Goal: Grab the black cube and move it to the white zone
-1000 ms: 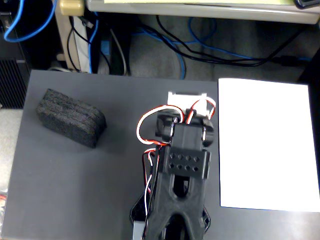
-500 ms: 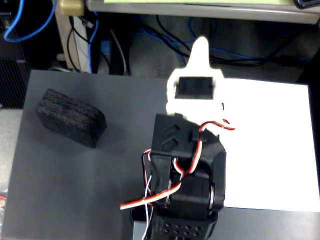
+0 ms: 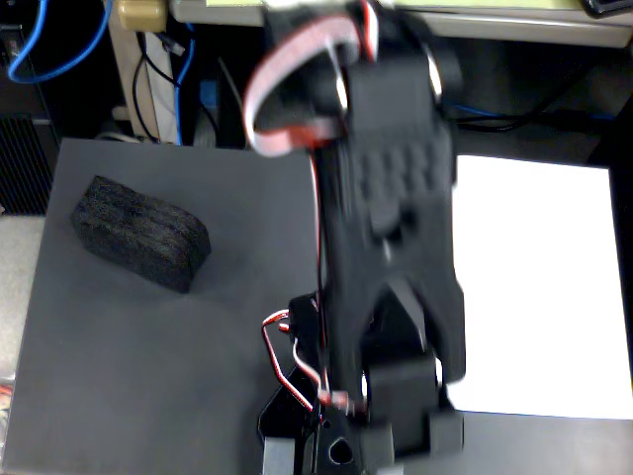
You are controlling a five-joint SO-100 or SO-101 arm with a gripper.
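Note:
The black cube (image 3: 141, 233), an oblong rough foam block, lies on the dark grey mat (image 3: 148, 366) at the left of the fixed view. The white zone (image 3: 544, 287), a flat white sheet, lies at the right. My black arm (image 3: 396, 228) rises from its base (image 3: 366, 435) at the bottom centre, between the two, and is motion-blurred. Its upper link and elbow fill the middle of the view. The gripper is hidden behind the arm, so its fingers do not show. Nothing touches the cube.
Red and white cables (image 3: 297, 89) loop off the arm near the top. Blue and black cords (image 3: 59, 49) hang behind the mat at the back left. A pale table edge (image 3: 495, 20) runs along the top.

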